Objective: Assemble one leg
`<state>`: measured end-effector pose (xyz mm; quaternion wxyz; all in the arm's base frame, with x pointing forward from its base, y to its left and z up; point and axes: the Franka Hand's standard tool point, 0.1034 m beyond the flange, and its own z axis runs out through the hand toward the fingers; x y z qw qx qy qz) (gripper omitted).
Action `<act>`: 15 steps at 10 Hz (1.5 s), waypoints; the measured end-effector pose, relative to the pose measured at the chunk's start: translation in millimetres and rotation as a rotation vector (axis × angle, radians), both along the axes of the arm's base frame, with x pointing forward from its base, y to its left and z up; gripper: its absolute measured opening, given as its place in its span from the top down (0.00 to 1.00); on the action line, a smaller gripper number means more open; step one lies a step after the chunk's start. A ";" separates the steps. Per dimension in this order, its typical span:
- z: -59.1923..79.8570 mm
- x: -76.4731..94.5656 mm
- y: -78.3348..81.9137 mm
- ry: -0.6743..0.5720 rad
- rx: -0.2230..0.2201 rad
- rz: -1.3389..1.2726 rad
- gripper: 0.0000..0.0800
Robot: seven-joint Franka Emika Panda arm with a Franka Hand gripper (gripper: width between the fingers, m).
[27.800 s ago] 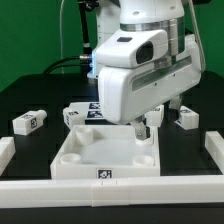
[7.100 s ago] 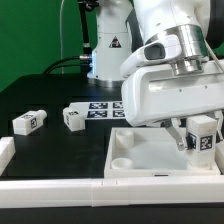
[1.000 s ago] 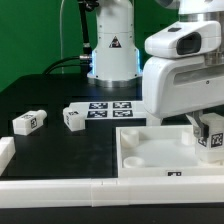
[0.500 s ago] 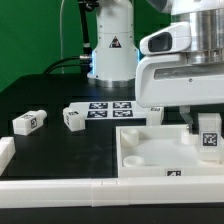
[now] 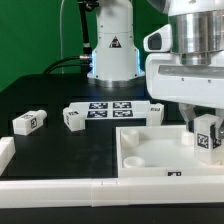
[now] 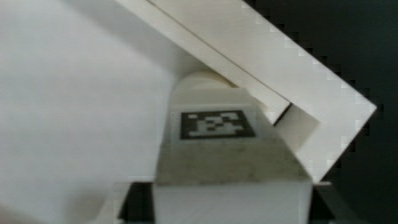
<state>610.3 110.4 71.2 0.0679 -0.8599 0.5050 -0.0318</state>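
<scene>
My gripper (image 5: 206,132) is shut on a leg (image 5: 208,139), a stubby white block with a black-and-white tag, and holds it upright over the right side of the white tabletop (image 5: 150,150). In the wrist view the leg (image 6: 221,130) fills the middle between my dark fingers (image 6: 139,196), its far end against the tabletop's raised rim (image 6: 267,62). Whether the leg sits in a socket is hidden. Two more legs (image 5: 27,122) (image 5: 72,118) lie on the black table at the exterior view's left.
The marker board (image 5: 108,108) lies behind the tabletop, near the arm's base (image 5: 110,60). A white rail (image 5: 60,188) runs along the table's front edge, with a short white block (image 5: 5,150) at its left end.
The hand has turned a little on its axis above the tabletop's right side. The leg stays in the gripper at almost the same spot. The loose legs have not moved.
</scene>
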 end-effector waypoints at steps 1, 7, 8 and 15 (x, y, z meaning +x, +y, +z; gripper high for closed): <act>0.0 -0.1 0.1 0.002 0.004 -0.025 0.63; -1.9 -3.4 9.6 -0.026 -0.052 0.571 0.20; -2.0 -3.3 11.5 -0.039 -0.067 0.687 0.19; -2.9 -1.4 8.2 -0.080 -0.140 1.258 0.52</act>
